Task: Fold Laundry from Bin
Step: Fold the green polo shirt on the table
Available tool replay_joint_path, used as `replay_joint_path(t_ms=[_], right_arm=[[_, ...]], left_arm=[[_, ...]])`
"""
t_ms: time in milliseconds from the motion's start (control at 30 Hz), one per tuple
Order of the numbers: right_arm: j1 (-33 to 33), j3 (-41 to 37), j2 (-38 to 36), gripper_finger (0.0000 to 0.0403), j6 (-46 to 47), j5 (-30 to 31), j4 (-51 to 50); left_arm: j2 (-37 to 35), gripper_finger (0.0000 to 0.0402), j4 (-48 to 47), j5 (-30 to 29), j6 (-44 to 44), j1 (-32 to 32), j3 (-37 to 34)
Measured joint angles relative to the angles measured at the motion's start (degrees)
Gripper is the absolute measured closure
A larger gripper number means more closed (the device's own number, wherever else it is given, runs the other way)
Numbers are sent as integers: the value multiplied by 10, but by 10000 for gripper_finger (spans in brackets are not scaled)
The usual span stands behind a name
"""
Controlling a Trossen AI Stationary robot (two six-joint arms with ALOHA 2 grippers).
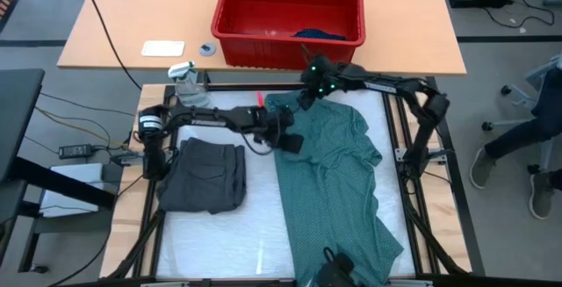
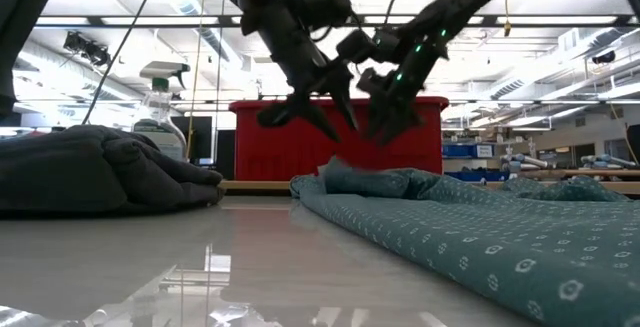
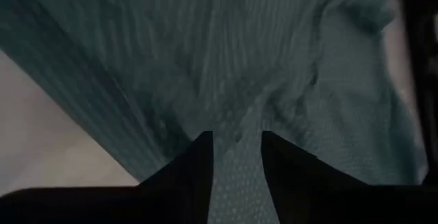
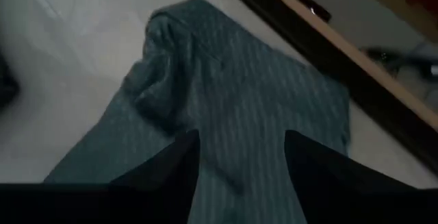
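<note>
The teal-green dotted T-shirt (image 1: pixel 338 177) lies spread on the white table top, from the far middle to the near right edge. It also shows in the low view (image 2: pixel 470 227). My left gripper (image 1: pixel 285 140) hovers open just above the shirt's far left part (image 3: pixel 236 142). My right gripper (image 1: pixel 309 89) hovers open over the shirt's far edge (image 4: pixel 241 145). In the low view both grippers, left (image 2: pixel 305 122) and right (image 2: pixel 385 122), hang clear of the cloth. A dark grey folded piece (image 1: pixel 206 177) lies at the left. The red bin (image 1: pixel 290 10) stands behind the table and holds a blue piece (image 1: pixel 320 34).
A spray bottle (image 1: pixel 186 81) stands at the far left corner. A white card (image 1: pixel 162 48) and a small round thing (image 1: pixel 207 49) lie on the wooden table (image 1: pixel 123 24) beside the bin. A dark object (image 1: pixel 334 268) sits at the near edge. A person's legs (image 1: pixel 527 147) show at the right.
</note>
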Motion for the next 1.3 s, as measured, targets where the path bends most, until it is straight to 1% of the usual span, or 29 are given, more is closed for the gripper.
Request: replay_joint_path(t_ms=[100, 167, 267, 333, 467, 533, 600, 700, 800, 1000, 1067, 1167, 1233, 1300], right_arm=[[10, -2, -35, 186, 32, 0, -56], [17, -18, -56, 186, 57, -2, -72], [31, -55, -92, 186, 104, -4, -75], [48, -88, -119, 186, 146, -4, -74], [106, -172, -181, 186, 231, -9, -39], [142, -207, -208, 186, 269, -9, -6], [184, -235, -224, 186, 310, -1, 18], [244, -252, -231, 186, 348, 34, 32], [293, -253, -227, 186, 381, 74, 38], [367, -253, -212, 186, 449, 107, 49], [388, -253, -205, 186, 470, 118, 51], [417, -253, -198, 186, 501, 126, 50], [432, -253, -192, 186, 516, 143, 50], [441, -253, -180, 187, 517, 168, 50]], left_arm=[[-19, 263, 8, -6, 46, 35, 0], [-29, 263, 16, 7, 80, 60, 0], [-25, 262, 32, 14, 154, 91, 1], [-7, 262, 31, 30, 185, 111, 1], [44, 262, 43, 88, 222, 141, 0], [64, 262, 49, 94, 237, 152, 0], [81, 262, 33, 92, 251, 166, 0], [97, 267, 8, 68, 258, 191, 0], [105, 275, -19, 59, 271, 213, 0], [106, 284, -39, 58, 291, 235, 0], [106, 285, -37, 77, 284, 237, 0], [101, 285, -39, 138, 268, 232, 0], [91, 285, -39, 172, 262, 219, 0], [76, 285, -41, 183, 263, 205, 0]])
